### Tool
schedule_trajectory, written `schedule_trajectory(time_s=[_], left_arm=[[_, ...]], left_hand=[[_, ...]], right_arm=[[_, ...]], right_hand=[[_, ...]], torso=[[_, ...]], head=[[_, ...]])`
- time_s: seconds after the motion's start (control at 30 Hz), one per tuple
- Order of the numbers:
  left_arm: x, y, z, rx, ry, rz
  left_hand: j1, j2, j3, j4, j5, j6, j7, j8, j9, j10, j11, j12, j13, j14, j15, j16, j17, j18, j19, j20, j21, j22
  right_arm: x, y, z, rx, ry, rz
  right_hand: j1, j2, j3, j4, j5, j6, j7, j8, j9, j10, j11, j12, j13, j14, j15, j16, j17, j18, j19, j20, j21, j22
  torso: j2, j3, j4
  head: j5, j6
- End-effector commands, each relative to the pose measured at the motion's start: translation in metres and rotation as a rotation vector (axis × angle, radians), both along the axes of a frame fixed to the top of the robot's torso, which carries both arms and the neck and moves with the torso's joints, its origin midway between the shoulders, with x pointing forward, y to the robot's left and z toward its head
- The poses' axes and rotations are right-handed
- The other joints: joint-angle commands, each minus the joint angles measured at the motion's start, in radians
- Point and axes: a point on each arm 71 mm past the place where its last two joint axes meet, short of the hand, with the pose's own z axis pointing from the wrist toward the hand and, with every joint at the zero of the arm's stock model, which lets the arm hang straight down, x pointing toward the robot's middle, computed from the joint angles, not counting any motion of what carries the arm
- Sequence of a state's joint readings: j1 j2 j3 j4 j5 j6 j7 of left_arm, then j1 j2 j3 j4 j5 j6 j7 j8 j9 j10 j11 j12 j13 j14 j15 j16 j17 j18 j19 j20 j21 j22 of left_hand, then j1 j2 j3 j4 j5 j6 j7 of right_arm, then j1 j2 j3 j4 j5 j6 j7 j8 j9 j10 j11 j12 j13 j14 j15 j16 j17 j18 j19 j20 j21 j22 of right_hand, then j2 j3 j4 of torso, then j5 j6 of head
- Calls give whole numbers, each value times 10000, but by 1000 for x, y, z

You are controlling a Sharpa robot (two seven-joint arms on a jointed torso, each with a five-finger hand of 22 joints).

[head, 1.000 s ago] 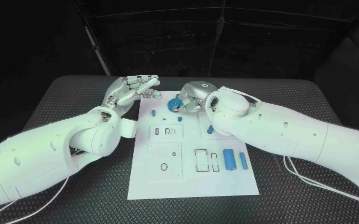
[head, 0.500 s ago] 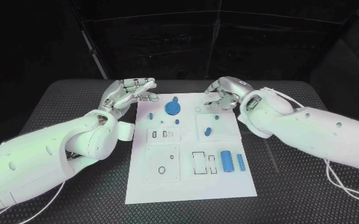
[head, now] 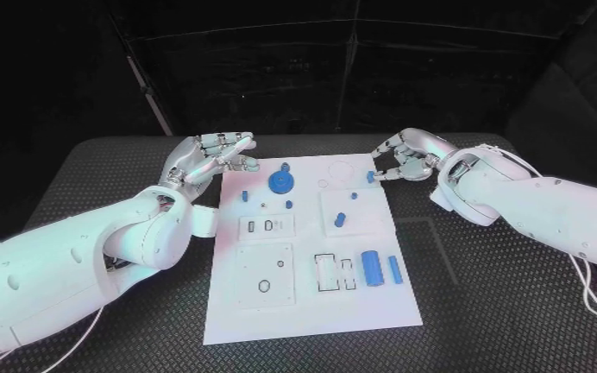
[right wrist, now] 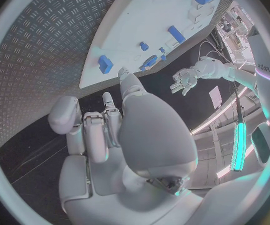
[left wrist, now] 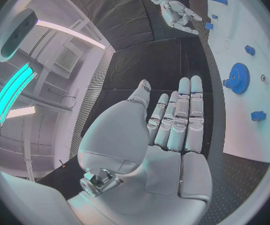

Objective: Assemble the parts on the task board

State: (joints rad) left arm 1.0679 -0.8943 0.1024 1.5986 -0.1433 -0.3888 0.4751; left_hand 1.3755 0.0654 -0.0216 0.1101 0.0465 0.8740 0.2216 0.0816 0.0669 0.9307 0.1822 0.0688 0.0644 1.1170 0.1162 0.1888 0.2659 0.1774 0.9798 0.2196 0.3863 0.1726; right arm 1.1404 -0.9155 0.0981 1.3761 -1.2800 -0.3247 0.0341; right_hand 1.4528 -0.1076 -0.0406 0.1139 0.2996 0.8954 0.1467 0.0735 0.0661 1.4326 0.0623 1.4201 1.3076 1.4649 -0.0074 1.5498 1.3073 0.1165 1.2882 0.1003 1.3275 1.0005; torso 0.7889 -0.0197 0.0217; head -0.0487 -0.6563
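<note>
Here we read left to right: our left hand (head: pixel 209 156) hovers with its fingers (left wrist: pixel 183 116) released and empty, just off the task board (head: pixel 311 304)'s far left corner. The blue gear (head: pixel 282 185) lies just inward of them, flat on the board — nearer this hand. Our right hand (head: pixel 405 160) hangs off the far right corner, fingers curled; whether they pinch anything, we cannot tell — a small blue part (head: pixel 354 194) sits inward of them.

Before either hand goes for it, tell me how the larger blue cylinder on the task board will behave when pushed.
The larger blue cylinder lies on its side on the task board, so a sideways nudge would probably roll it. It looks rigid and smooth, likely light, so fingers might slip. The smaller cylinder lies close beside it and may get bumped.
</note>
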Motion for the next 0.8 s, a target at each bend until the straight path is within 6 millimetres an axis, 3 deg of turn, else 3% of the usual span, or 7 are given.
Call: schedule_trajectory(time_s=[0.03, 0.8], left_arm=[[0, -2, 1, -40, -65, -143], [1, -1, -1, -27, -1, -165]], left_hand=[[21, 60, 3, -40, 40, 44, 27, -63, -11, -40, -6, -50, -13, -11, 46, -42, 9, 28, -68, 31, -27, -13], [39, 63, 10, -59, 40, 46, 22, -68, -10, -42, -8, -48, -12, -14, 46, -52, 16, 28, -72, 32, -28, -14]], right_arm=[[1, 3, -1, 345, 265, 515], [9, 4, -13, -72, 860, 517]], right_hand=[[100, 54, -19, -55, -61, -78, -7, -43, -16, -28, -7, -36, 668, 894, -36, -39, 1896, -102, -16, -38, -69, -12], [223, 365, 105, -213, -128, 538, 74, 259, 88, 72, 58, 68, 806, 923, 15, -3, 2014, -123, 63, 2, -30, 90]], torso=[[7, -36, 7], [-2, -48, 11]], head=[[-29, -21], [-8, -149]])
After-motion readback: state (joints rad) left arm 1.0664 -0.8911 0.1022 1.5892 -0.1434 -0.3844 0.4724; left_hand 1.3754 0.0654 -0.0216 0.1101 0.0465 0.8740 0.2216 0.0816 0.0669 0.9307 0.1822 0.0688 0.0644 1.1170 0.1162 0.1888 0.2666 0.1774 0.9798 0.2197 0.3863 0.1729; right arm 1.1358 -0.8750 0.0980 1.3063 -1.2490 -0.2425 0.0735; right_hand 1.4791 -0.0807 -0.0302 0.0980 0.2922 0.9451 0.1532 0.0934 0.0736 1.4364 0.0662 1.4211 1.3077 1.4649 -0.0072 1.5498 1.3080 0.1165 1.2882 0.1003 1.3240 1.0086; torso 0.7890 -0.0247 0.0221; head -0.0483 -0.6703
